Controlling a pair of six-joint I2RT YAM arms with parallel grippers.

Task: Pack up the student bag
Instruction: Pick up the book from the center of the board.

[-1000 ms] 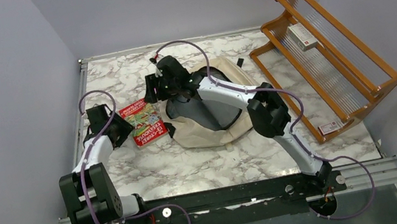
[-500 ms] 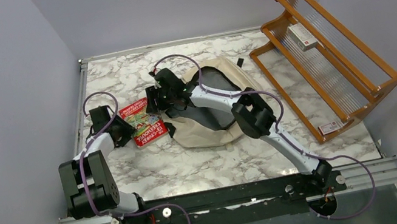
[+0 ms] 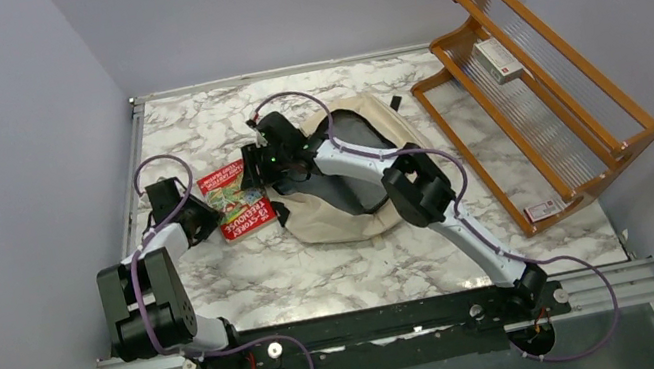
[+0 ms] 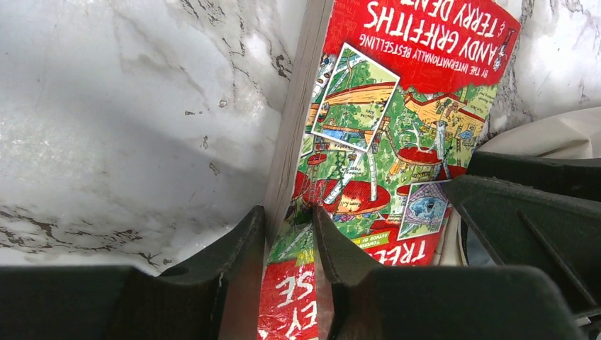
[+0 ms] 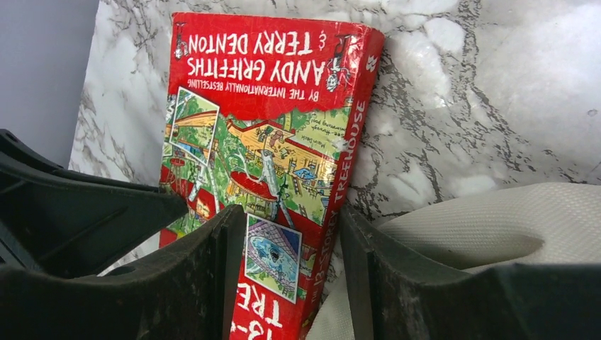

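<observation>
The student bag (image 3: pixel 347 203) is a beige fabric backpack lying open in the middle of the table, with its grey lining showing. A red illustrated book (image 3: pixel 237 202) lies at its left edge. My left gripper (image 3: pixel 200 217) is shut on the book's page-side edge (image 4: pixel 287 219). My right gripper (image 3: pixel 253 167) reaches over the bag and is open, its fingers (image 5: pixel 227 262) astride the book's spine edge (image 5: pixel 290 212). Bag fabric (image 5: pixel 496 219) lies just right of the spine. The book lies flat on the marble.
A wooden rack (image 3: pixel 587 128) stands at the right and holds a small box (image 3: pixel 498 58), with another (image 3: pixel 543 208) at its near end. Grey walls close in the left, back and right. The other gripper's black body shows in each wrist view (image 4: pixel 531 205), (image 5: pixel 71 205).
My right gripper has come down onto the book's spine edge. My left gripper has shifted slightly and closed on the book.
</observation>
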